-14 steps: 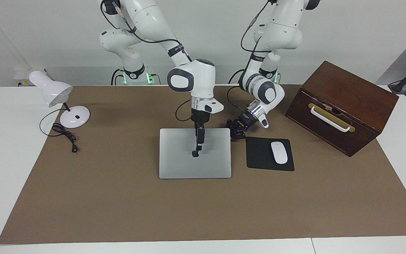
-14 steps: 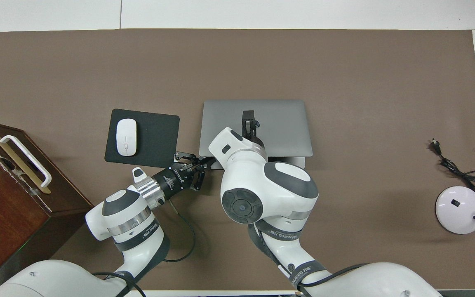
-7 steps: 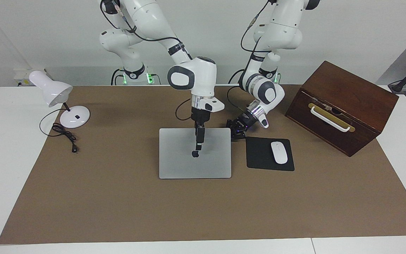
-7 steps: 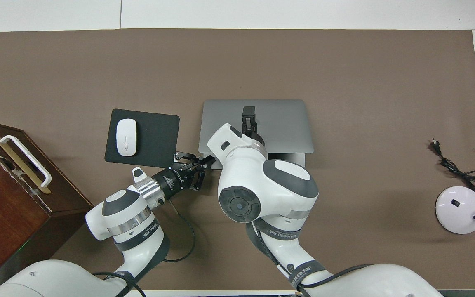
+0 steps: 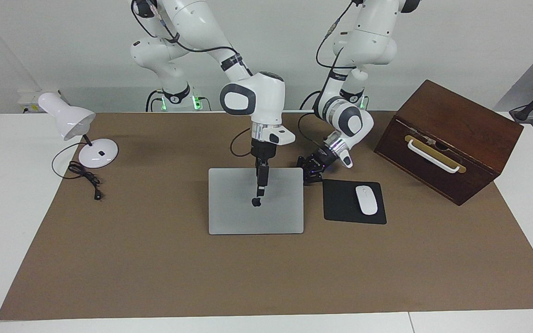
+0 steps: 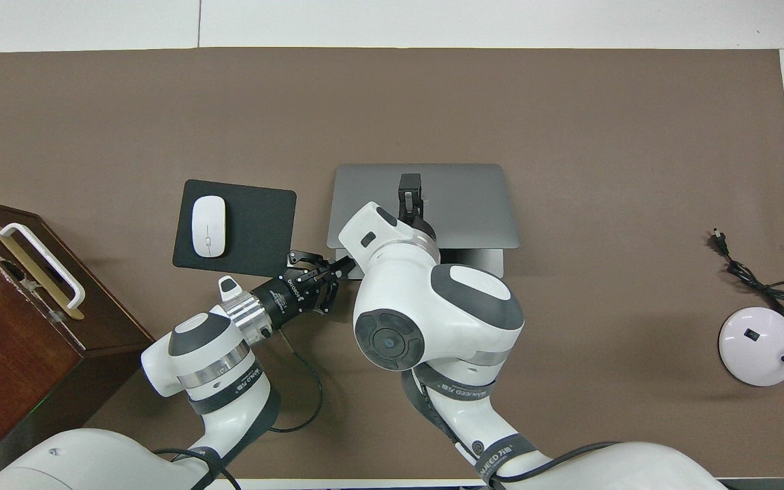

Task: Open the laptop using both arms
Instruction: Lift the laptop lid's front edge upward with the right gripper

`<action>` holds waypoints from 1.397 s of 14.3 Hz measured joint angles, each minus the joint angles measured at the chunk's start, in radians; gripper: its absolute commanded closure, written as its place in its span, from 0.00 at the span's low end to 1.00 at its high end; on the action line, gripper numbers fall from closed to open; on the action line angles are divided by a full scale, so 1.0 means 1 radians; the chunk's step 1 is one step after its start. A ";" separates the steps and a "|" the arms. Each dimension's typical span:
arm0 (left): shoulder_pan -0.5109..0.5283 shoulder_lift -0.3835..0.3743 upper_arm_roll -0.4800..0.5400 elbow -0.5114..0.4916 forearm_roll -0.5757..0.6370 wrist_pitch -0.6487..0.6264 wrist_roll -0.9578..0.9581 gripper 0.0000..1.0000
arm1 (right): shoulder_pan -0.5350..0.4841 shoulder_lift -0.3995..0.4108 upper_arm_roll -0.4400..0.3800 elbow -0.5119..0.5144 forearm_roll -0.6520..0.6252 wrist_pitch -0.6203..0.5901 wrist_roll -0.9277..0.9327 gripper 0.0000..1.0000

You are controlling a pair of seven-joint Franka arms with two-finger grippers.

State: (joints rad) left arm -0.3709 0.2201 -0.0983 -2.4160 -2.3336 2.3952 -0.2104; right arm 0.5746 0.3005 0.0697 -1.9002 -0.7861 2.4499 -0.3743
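The silver-grey laptop (image 5: 229, 203) lies mid-table on the brown mat. In the overhead view its lid (image 6: 467, 204) is lifted a little at the edge nearer the robots, and a strip of the base (image 6: 480, 262) shows under it. My right gripper (image 5: 261, 188) points down at a slant over the lid, just above the apple logo (image 5: 256, 202); it also shows in the overhead view (image 6: 410, 194). My left gripper (image 5: 310, 172) sits low at the laptop's corner nearest the robots, beside the mousepad, and also shows in the overhead view (image 6: 334, 269).
A black mousepad (image 5: 340, 203) with a white mouse (image 5: 366, 200) lies beside the laptop, toward the left arm's end. A brown wooden box (image 5: 451, 134) with a white handle stands at that end. A white desk lamp (image 5: 70, 120) and its cable (image 5: 86, 178) are at the right arm's end.
My right arm has risen a little. In the overhead view the lid's edge nearer the robots has lifted, uncovering more of the base. My left gripper has stayed at the corner.
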 measured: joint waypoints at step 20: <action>0.000 0.000 0.000 0.000 0.000 0.000 0.000 1.00 | -0.001 -0.015 0.009 0.039 -0.003 -0.021 0.000 0.00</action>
State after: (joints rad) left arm -0.3707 0.2201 -0.0982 -2.4162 -2.3340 2.3952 -0.2104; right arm 0.5736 0.2857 0.0786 -1.8612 -0.7892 2.4289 -0.3743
